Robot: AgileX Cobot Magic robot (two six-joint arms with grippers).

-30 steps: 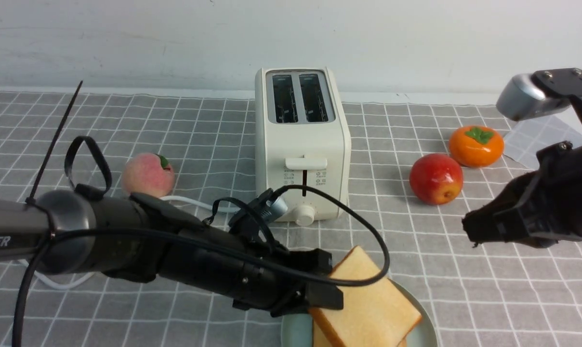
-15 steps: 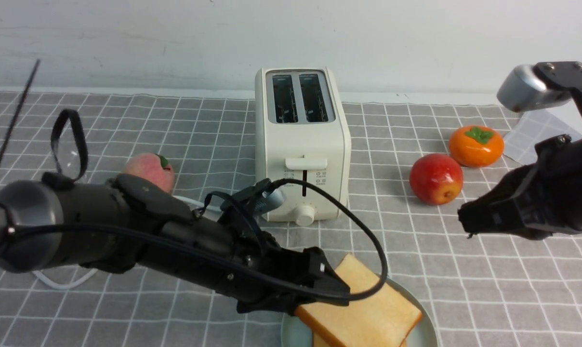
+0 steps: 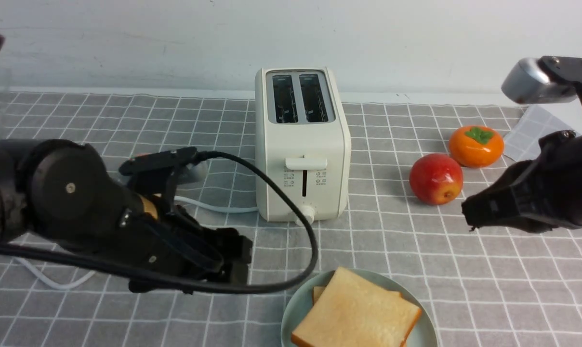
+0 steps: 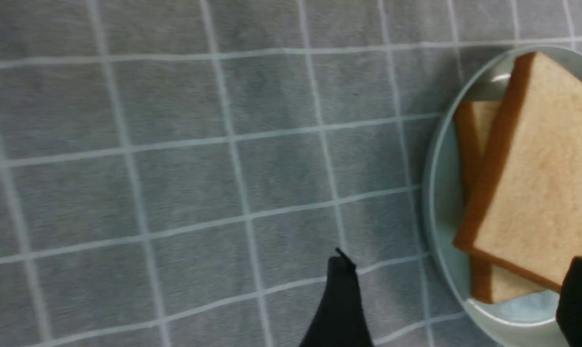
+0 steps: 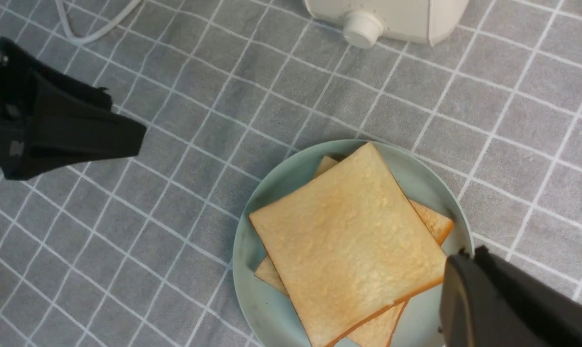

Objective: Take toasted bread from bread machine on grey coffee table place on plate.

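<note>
Both slices of toasted bread (image 3: 356, 313) lie stacked on the plate (image 3: 299, 303), so the left pincer (image 3: 240, 260), jaws apart beside it, should lift straight clear of the rim; the right pincer (image 3: 469, 217), apparently together, hangs idle.

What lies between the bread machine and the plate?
Only the bare cloth of the grey coffee table; the right wrist view shows it between bread machine and plate.
</note>
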